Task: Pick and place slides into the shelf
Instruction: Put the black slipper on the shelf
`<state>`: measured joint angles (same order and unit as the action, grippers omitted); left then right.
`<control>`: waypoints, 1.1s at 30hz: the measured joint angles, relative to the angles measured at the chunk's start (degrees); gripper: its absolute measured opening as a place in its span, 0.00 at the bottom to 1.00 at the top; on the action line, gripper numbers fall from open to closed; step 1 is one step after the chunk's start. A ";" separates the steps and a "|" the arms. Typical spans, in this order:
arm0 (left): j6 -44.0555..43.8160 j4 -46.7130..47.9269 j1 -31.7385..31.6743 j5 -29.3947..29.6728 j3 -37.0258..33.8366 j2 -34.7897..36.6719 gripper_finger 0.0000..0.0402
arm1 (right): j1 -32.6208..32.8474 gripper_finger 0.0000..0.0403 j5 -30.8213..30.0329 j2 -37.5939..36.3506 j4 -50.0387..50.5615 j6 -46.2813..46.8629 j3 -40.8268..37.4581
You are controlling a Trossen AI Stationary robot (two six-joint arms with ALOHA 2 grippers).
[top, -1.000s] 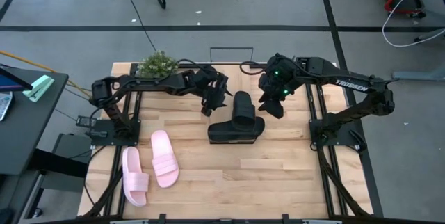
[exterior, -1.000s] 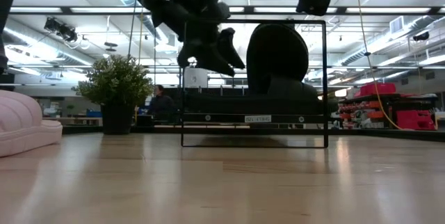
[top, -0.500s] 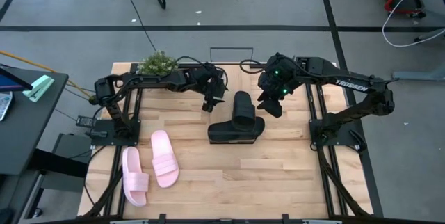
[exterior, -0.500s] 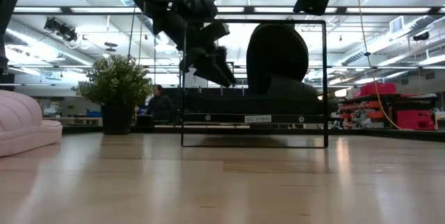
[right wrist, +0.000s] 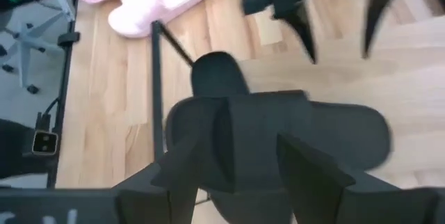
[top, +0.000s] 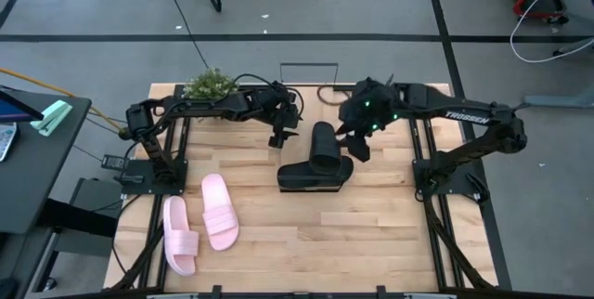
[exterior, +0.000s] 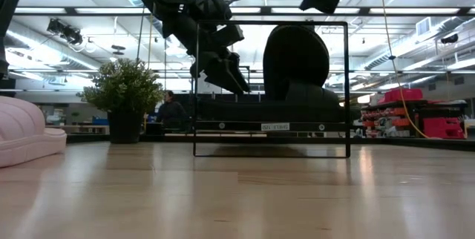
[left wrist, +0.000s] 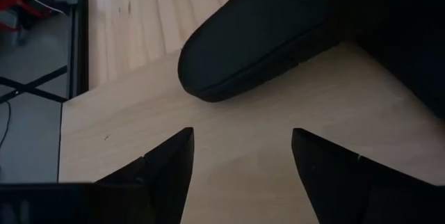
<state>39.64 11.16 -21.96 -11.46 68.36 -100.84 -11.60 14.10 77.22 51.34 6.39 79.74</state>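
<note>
Above the far middle of the desk (top: 371,215), the left end effector (top: 281,136) hangs with its fingers (left wrist: 163,165) apart and empty, over the shelf (left wrist: 229,147). Just beside it, toward the right arm, a black slide (top: 324,147) sits on the shelf. A second black slide (top: 314,175) lies crosswise just in front of the first, touching it. The right end effector (top: 360,144) hovers just above these slides, fingers (right wrist: 306,175) apart, gripping nothing. Two pink slides (top: 206,220) lie side by side on the desk, well apart from both end effectors, near the left arm's base. A potted plant (top: 211,84) stands behind the left arm.
</note>
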 joint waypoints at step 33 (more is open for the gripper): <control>-0.49 0.26 0.00 0.03 0.00 0.00 0.57 | 14.42 0.45 -27.76 1.43 -7.03 55.68 -5.43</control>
<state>39.15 11.42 -21.96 -11.43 68.36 -100.84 2.82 -13.66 78.65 44.31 62.07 74.30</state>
